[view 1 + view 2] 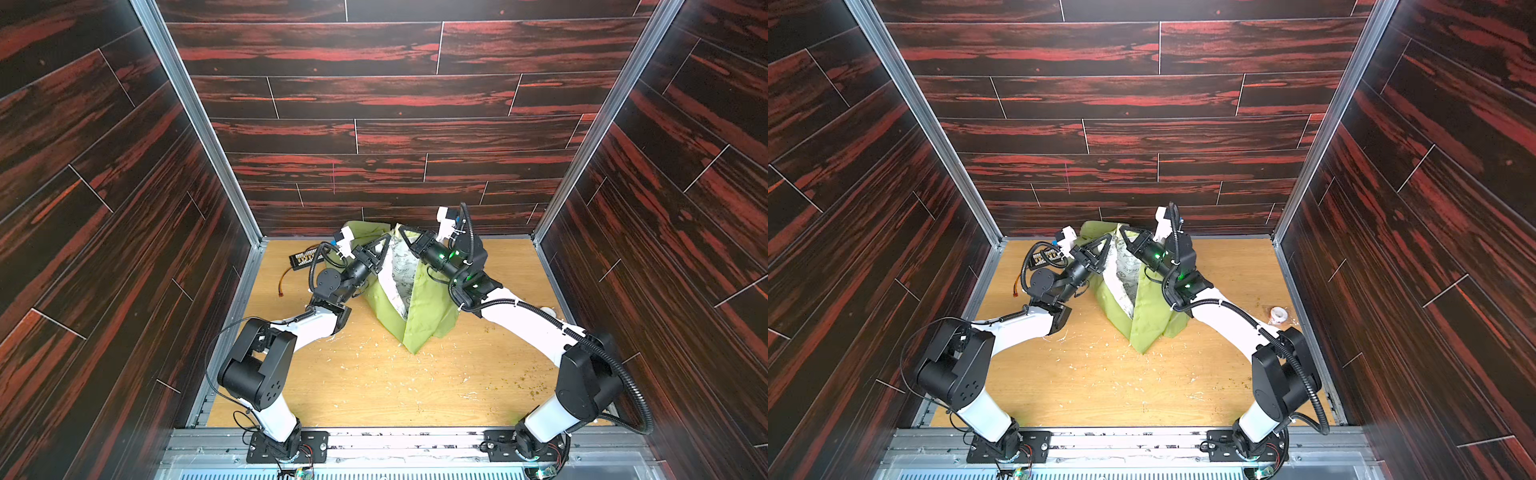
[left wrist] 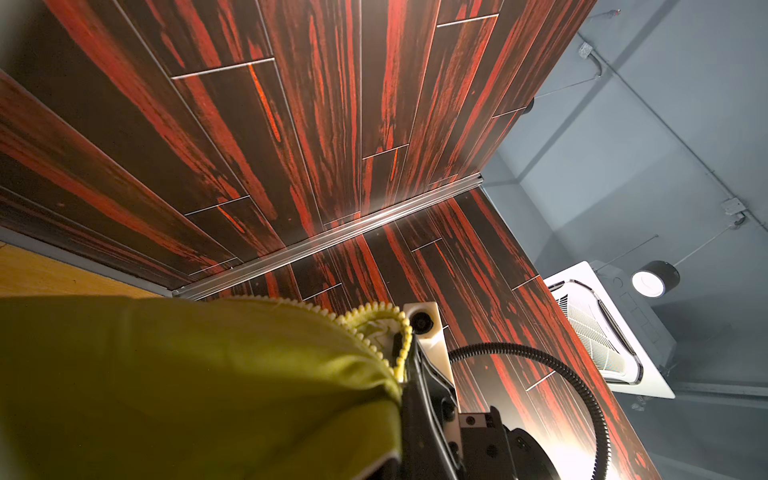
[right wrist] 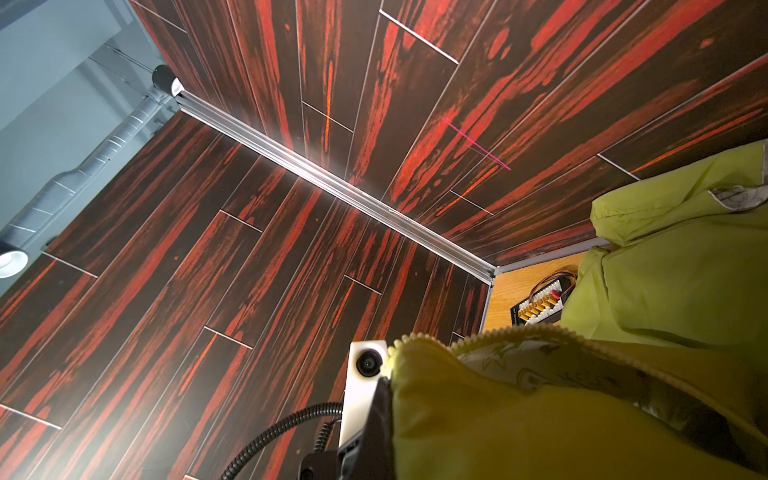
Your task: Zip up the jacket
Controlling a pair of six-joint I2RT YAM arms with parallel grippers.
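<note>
Dark, red-streaked panels (image 1: 374,104) wall in a pale wood table (image 1: 415,386), where a connector board (image 1: 305,259) lies at far left. The left gripper (image 1: 385,243) is clamped on one toothed front edge of the jacket (image 1: 424,307), which is held up at the table's far middle with its front parted. The right gripper (image 1: 403,235) is clamped on the opposite edge. A tape roll (image 1: 1277,313) sits at far right.

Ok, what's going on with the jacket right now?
The left gripper and right gripper are each shut on one front edge of the jacket, holding it up at the back of the table. The zipper teeth show at both grips. It's not zipped: the front hangs open with the white lining showing.
</note>
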